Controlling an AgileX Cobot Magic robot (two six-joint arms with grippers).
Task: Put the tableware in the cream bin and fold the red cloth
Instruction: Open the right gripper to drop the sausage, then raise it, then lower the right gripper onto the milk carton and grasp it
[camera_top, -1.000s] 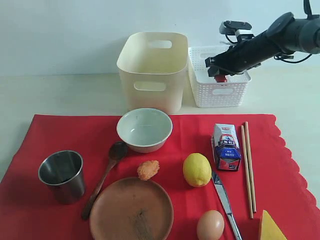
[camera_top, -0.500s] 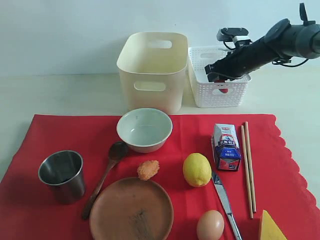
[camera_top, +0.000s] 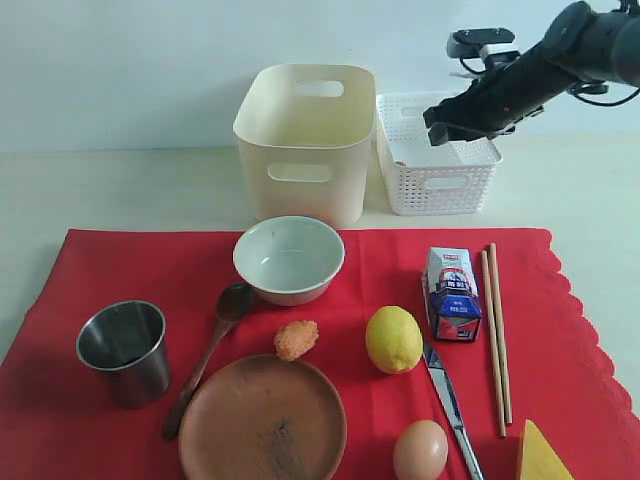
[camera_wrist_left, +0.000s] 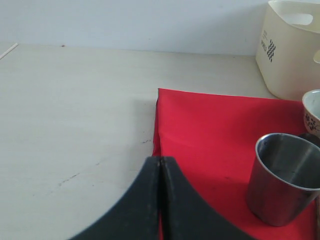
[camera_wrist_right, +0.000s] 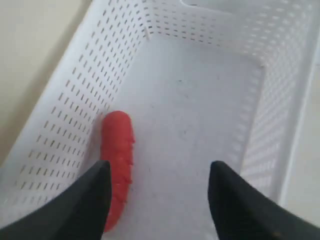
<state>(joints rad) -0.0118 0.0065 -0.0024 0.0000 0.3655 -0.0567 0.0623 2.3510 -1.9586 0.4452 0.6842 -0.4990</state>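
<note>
1. right gripper (camera_wrist_right: 159, 175), jaws apart, hangs over the white basket (camera_top: 437, 180); left gripper (camera_wrist_left: 160, 165) pinched together.
2. bowl (camera_top: 289, 258), cup (camera_top: 123, 350), spoon (camera_top: 208, 355), plate (camera_top: 263, 420) lie on the red cloth (camera_top: 560, 330); a low swing across could clip the cream bin (camera_top: 305, 140).

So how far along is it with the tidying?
Done: one red item put away. The bowl, cup, spoon and plate all lie on the flat red cloth, outside the cream bin. In hand: nothing; the right end effector hangs open over the white basket, where a red item lies. Left: all tableware, then folding.
</note>
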